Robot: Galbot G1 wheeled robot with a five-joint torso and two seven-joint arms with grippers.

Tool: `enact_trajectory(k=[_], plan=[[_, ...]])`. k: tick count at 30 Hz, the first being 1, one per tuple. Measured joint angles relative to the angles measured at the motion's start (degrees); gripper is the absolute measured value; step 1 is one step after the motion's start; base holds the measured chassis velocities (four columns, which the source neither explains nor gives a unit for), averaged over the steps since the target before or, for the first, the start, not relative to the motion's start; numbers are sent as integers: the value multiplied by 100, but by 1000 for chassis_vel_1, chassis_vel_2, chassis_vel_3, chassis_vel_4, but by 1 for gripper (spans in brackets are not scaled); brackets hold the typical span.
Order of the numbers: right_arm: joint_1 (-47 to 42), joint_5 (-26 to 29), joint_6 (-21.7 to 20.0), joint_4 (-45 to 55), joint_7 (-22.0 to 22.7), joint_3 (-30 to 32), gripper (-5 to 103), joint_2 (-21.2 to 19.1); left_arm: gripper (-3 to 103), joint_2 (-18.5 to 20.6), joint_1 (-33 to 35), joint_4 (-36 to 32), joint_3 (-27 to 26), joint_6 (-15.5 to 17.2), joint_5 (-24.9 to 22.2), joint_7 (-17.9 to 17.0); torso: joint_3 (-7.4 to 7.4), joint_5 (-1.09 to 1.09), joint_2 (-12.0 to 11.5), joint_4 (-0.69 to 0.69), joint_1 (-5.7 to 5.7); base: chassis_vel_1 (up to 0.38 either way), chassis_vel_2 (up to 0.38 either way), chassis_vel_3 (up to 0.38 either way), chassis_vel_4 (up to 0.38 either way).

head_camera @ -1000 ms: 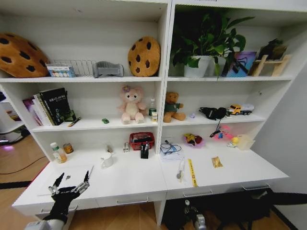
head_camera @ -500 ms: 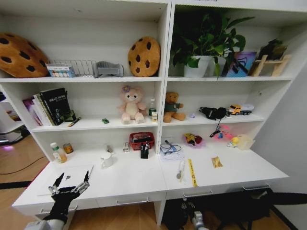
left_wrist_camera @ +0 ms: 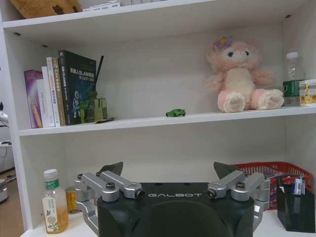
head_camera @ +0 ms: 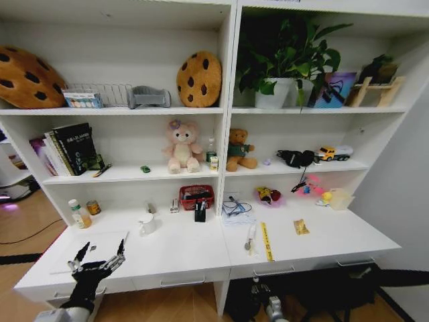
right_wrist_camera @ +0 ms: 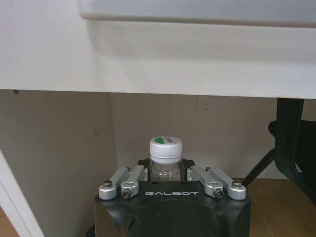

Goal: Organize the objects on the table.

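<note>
On the white table point(head_camera: 188, 245) lie a silver laptop point(head_camera: 90, 247), a white mug point(head_camera: 146, 225), a yellow ruler point(head_camera: 267, 241), a gold packet point(head_camera: 301, 227) and a small bottle point(head_camera: 79, 213) of orange liquid by the back left. My left gripper point(head_camera: 99, 257) hovers open over the laptop's front edge; in the left wrist view the left gripper point(left_wrist_camera: 169, 170) has nothing between its spread fingers. Below the table's front edge, my right gripper point(head_camera: 265, 300) is shut on a clear white-capped bottle point(right_wrist_camera: 165, 148), seen upright between its fingers in the right wrist view.
A red basket point(head_camera: 196, 196) and a black pen holder point(head_camera: 200, 213) stand at the table's back. Shelves above carry books point(head_camera: 70, 147), plush toys point(head_camera: 182, 146), a tiny green piece point(left_wrist_camera: 176, 112) and a plant point(head_camera: 281, 60). A black chair point(right_wrist_camera: 296, 148) stands under the table at the right.
The whole head view has shifted slightly, so the camera moved. The left gripper stays open over the laptop, and the right gripper keeps its bottle below the table edge.
</note>
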Motion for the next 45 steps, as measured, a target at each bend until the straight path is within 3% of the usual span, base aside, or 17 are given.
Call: enact_trajectory(k=[8,16,18,20,22,23,24,26,30,33,35,36,38,41,43,44,45], plan=[[193,-129,-144,-85,131,2,26,64,100,0,0,0,0,0,0,1,0,-1,0,1,0,0,0,0,0],[109,-481,-161,-49,272,16,52,101,100,0,0,0,0,0,0,1,0,0,0,-1,0,0,0,0,0],[24,-485,-128,-20,282,16,68,102,100,0,0,0,0,0,0,1,0,0,0,0,0,0,0,0,0],[-39,-490,-89,39,283,10,68,99,100,0,0,0,0,0,0,1,0,0,0,1,0,0,0,0,0],[-166,-561,-8,160,283,-4,74,91,100,0,0,0,0,0,0,1,0,-1,0,2,0,0,0,0,0],[-381,-979,240,296,405,-23,84,83,100,0,0,0,0,0,0,1,0,-1,0,1,0,0,0,0,0],[-381,-979,240,296,405,-23,84,83,100,0,0,0,0,0,0,1,0,-1,0,1,0,0,0,0,0],[-800,-1825,856,492,700,21,95,88,100,0,0,0,0,0,0,2,-1,2,0,1,0,0,0,0,0],[-1591,-2073,1178,1108,787,35,100,-1,100,0,0,0,0,0,0,1,0,1,0,-2,0,0,0,0,0],[-2257,-1844,1279,1862,644,29,100,-129,100,0,0,0,0,0,0,1,-1,1,1,-4,-1,0,0,0,0],[-2932,-1390,1243,2970,523,60,100,-276,100,0,0,0,0,0,0,2,-2,-1,1,8,0,0,0,0,0],[-2932,-1390,1243,2970,523,60,100,-276,100,0,0,0,0,0,0,2,-2,-1,1,8,0,0,0,0,0],[-3899,-803,933,4317,590,172,100,-407,100,0,0,1,0,0,0,1,0,-1,1,-7,-1,0,0,0,0],[-4489,-442,688,5314,717,374,100,-480,100,0,0,0,0,0,0,1,-1,-2,1,0,-1,0,0,0,0],[-4880,-68,395,6243,748,635,100,-498,100,0,0,0,0,0,0,1,-1,1,1,-4,-1,0,0,0,0],[-4993,107,217,6706,754,794,100,-502,100,0,0,1,0,0,0,1,-1,-1,1,4,-1,0,0,0,0],[-4993,107,217,6706,754,794,100,-502,100,0,0,1,0,0,0,1,-1,-1,1,4,-1,0,0,0,0]])
